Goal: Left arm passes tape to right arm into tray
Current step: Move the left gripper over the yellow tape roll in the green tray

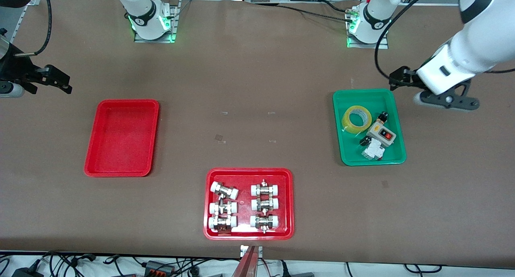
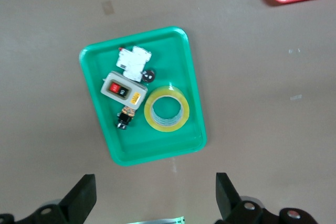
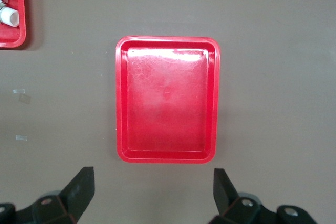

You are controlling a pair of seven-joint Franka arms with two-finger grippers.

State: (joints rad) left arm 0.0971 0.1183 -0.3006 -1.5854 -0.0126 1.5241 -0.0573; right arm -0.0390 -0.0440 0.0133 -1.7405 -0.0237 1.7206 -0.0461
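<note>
Right gripper (image 1: 60, 81) hangs in the air over bare worktop (image 1: 249, 87) at the right arm's end, just off the plain red tray (image 1: 90, 160) on the side away from the front camera. Its fingers (image 3: 79, 190) are spread wide with nothing between them. In the right wrist view the tray (image 3: 122, 103) shows only a glossy floor.

Red tray with fittings (image 1: 209, 232) is the landmark: it sits at the worktop edge closest to the front camera, mid-table, holding six white-capped metal fittings (image 1: 263, 206) in two columns of three. The plain red tray lies toward the right arm's end from it and slightly farther from the camera.

Green tray (image 1: 342, 148) lies toward the left arm's end from the landmark, also farther from the camera. The tape (image 1: 357, 119) lies flat in it, in the half away from the camera. Just beside the tape: a grey switch box (image 1: 382, 134) with a red button, a white part (image 1: 372, 151), probably a breaker, and small black knobs (image 1: 365, 140); hard to tell whether they touch the roll.

Left gripper (image 1: 396, 80) hovers over the worktop beside the green tray's corner toward the bases, fingers (image 2: 81, 198) wide apart, gripping nothing. In the left wrist view the tape (image 2: 167, 109) sits untouched in the green tray (image 2: 157, 156).
</note>
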